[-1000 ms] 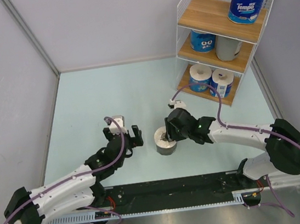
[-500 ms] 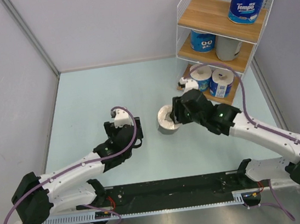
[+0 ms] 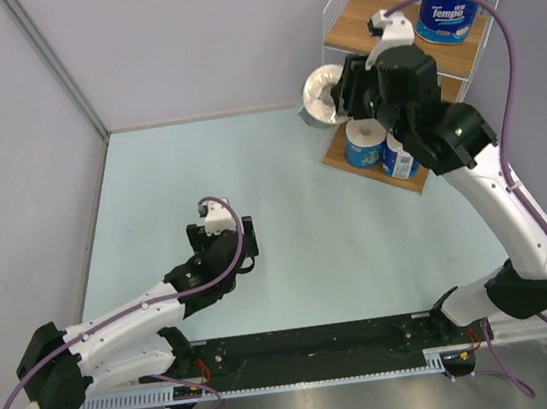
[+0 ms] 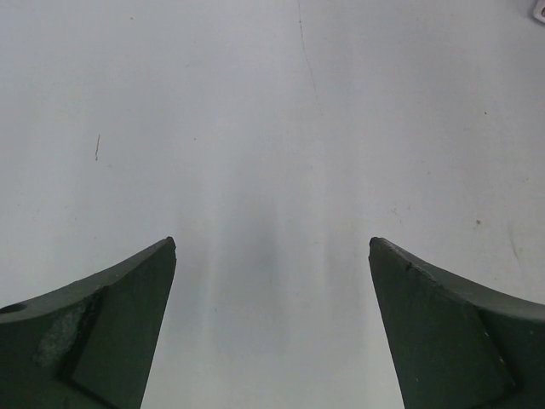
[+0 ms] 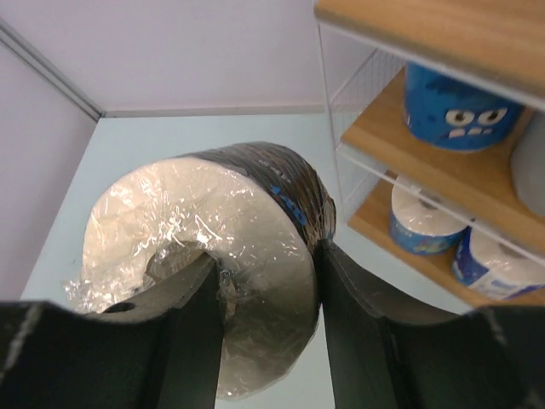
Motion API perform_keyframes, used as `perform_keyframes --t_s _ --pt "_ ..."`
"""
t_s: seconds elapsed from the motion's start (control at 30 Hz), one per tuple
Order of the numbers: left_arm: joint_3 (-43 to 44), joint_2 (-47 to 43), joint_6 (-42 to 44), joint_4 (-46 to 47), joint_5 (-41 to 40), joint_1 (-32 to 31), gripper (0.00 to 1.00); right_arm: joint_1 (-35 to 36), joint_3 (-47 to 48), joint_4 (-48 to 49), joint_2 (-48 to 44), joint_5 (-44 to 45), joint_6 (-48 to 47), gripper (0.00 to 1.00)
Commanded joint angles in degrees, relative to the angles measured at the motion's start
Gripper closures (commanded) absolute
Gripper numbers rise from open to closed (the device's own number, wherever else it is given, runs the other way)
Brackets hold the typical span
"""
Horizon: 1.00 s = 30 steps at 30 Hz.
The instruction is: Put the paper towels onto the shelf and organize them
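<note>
Right gripper point(image 3: 337, 95) clamped on black roll point(image 3: 320, 97), one finger in the core and one outside the wrap. Roll is in the air, upper centre-right of top view, just left of shelf point(image 3: 355, 17). Left gripper point(image 3: 248, 240) spread wide, low over table point(image 3: 198, 164), lower left. Blue roll point(image 3: 451, 2) on top tier.
</note>
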Motion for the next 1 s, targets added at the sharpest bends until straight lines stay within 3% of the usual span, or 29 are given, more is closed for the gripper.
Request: perform_keyframes --t_s 0.0,0.07,0.27,0.53,0.97 --pt "-1.9 -2.66 -1.04 0.54 0.96 -0.3 0.0 -1.46 16.84 -3.41 6.77 2.62 -5.14 0.59" --pt "-2.69 -3.11 -1.31 0.72 1.58 -0.3 0.0 -2.52 25.1 -5.16 9.68 3.68 -6.46 0.6" --pt "-4.71 -3.81 -1.58 1.33 2.72 -0.3 0.0 -9.45 36.28 -5.27 16.37 3.24 -7.17 0.6" --pt "-7.97 -2.85 -1.49 6.96 3.25 -0.3 0.0 -19.21 35.51 -1.58 15.94 0.61 -5.76 0.63" --pt "-8.32 -3.2 -1.93 6.17 3.69 -0.3 0.0 -25.19 36.3 0.45 17.96 -3.26 -3.92 0.63"
